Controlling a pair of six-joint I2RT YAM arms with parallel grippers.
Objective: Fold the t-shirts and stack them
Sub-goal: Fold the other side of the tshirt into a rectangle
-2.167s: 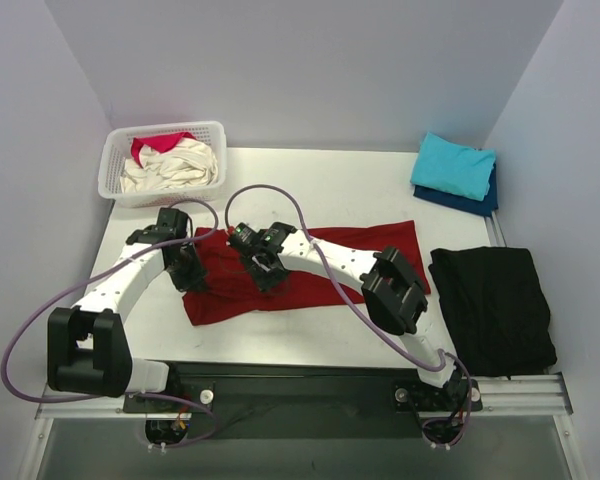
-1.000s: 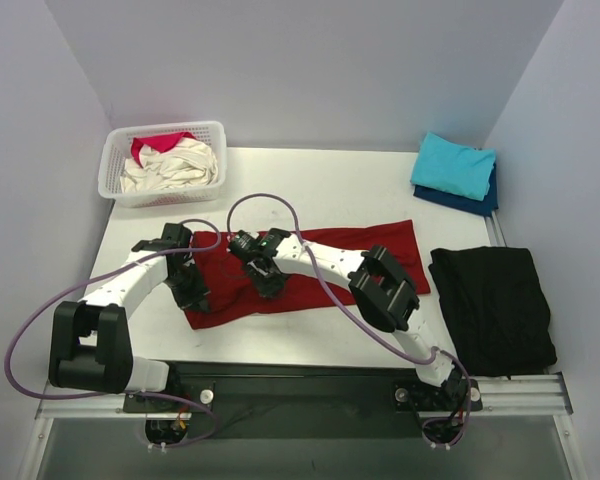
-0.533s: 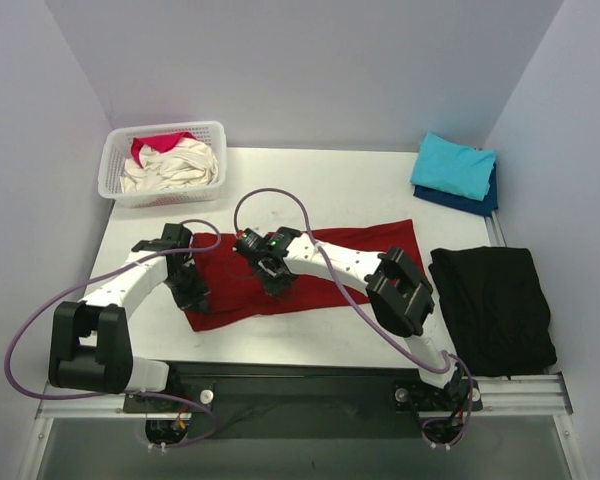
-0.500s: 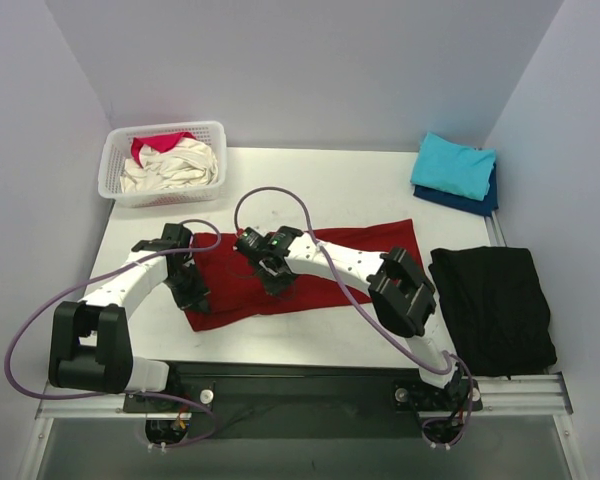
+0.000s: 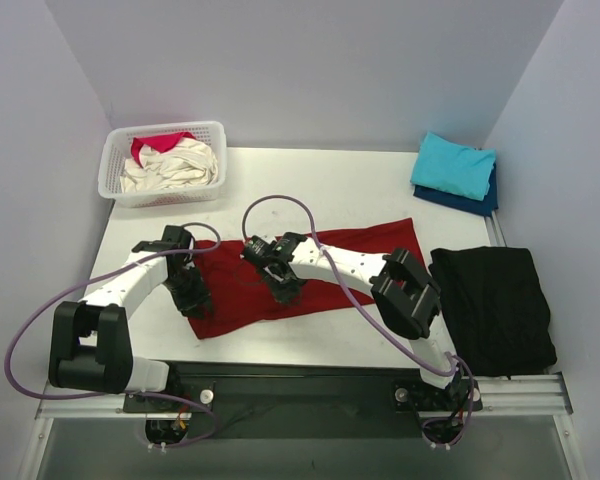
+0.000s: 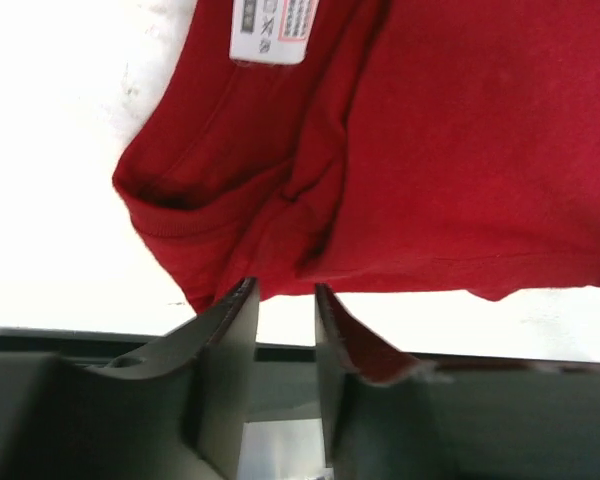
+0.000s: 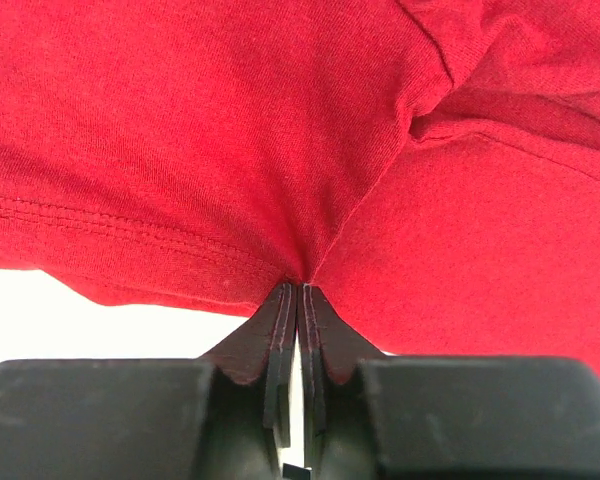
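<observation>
1. Dark red cotton fills the middle of the top view: the dark red t-shirt (image 5: 350, 265) lies flat across the table (image 5: 360, 190). Both arms reach onto its left part.
   - The left gripper (image 5: 193, 297) is at the shirt's near left corner.
   - The right gripper (image 5: 285, 290) is further in, at the near edge.
   - A white lattice basket (image 5: 115, 180) in the far left corner holds the cream t-shirt (image 5: 175, 165) and the pink-red t-shirt (image 5: 155, 143).
   - At the far right, the folded turquoise t-shirt (image 5: 452, 165) rests on the navy blue t-shirt (image 5: 475, 203).
   - A black cloth (image 5: 495, 305) lies just beside the red shirt's right end.
2. Left wrist: the fingers (image 6: 230, 340) stand a narrow gap apart, with bare table showing between them.
   - The red hem meets their tips.
   - No cloth is caught between them.
   - A white care label (image 6: 273, 25) shows at the top.
3. Right wrist: the fingers (image 7: 270, 330) are pressed together on a pinch of the red shirt, which puckers into folds at their tips.
</observation>
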